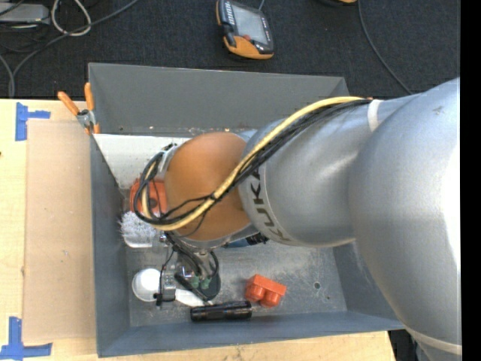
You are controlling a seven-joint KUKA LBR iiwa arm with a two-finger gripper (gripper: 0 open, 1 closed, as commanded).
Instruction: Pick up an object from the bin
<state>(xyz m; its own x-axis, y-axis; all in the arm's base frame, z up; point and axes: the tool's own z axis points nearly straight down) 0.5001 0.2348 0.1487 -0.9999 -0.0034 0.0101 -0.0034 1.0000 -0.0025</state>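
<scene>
1. Grey metal bin (225, 104) held a few loose things on its floor, most of them along the near side.
2. Reaching in from the right, the silver arm (361, 179) covered the bin's middle and far right, with black and yellow cables running along it.
3. Its orange cover (207, 186) sat above the gripper and hid the floor beneath.
4. The gripper (184, 280) hung low over the near-left floor. Whether it was apart or together could not be told.
5. A white rounded thing (145, 283) lay just left of the gripper, and a pale part ran on beneath the gripper's tip.
6. A bristly white thing (134, 230) lay farther back on the left, beside the cables.
7. A black marker (220, 311) lay flat near the front wall, just right of the gripper.
8. An orange-red block (264, 289) sat right of the marker's end, apart from the gripper.
</scene>
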